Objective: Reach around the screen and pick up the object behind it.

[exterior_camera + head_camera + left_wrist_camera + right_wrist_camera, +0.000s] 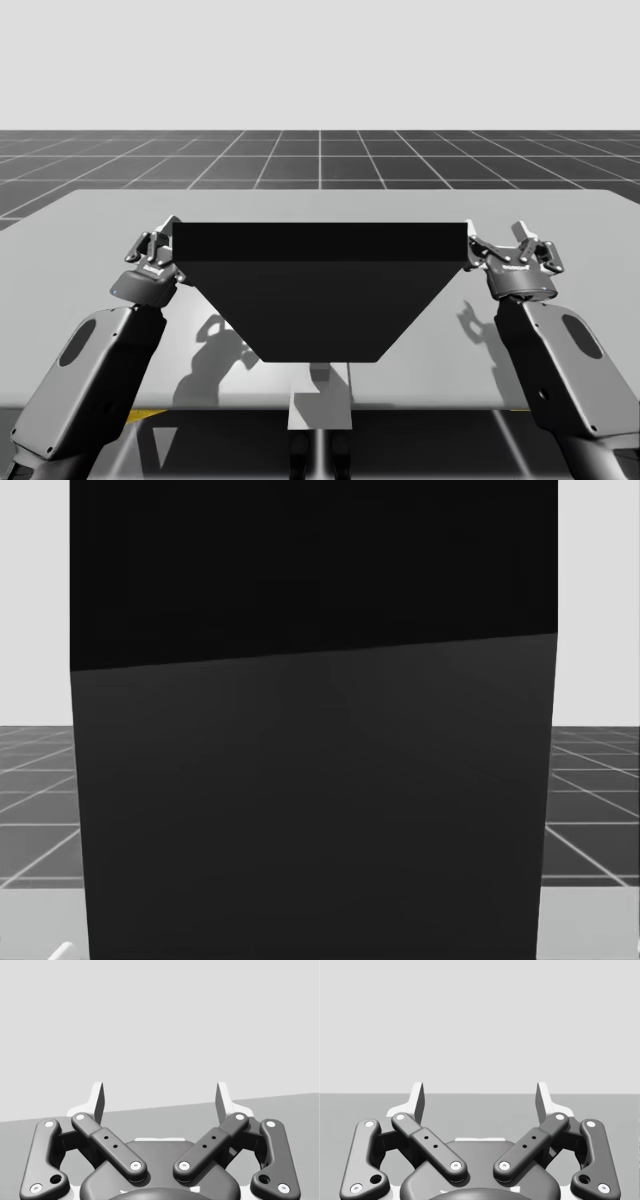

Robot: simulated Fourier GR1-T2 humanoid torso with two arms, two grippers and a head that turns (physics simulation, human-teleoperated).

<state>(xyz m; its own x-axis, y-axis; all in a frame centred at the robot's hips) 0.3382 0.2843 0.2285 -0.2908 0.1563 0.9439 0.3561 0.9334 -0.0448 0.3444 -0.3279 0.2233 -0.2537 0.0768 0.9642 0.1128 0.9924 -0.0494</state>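
The high camera is looking down from above the near edge, facing 12 o'clock across the table (90, 215). It is standing far enough back to be taking in the whole dark screen (320, 290), with the left gripper (160, 240) at the screen's 9 o'clock and the right gripper (505, 245) at its 3 o'clock. The head camera is sitting very close to that same screen, facing it squarely, with grid floor (590, 790) peeking past at 3 and 9 o'clock. Each wrist camera is riding just behind its own gripper, gazing low across the table that the high view is sharing.
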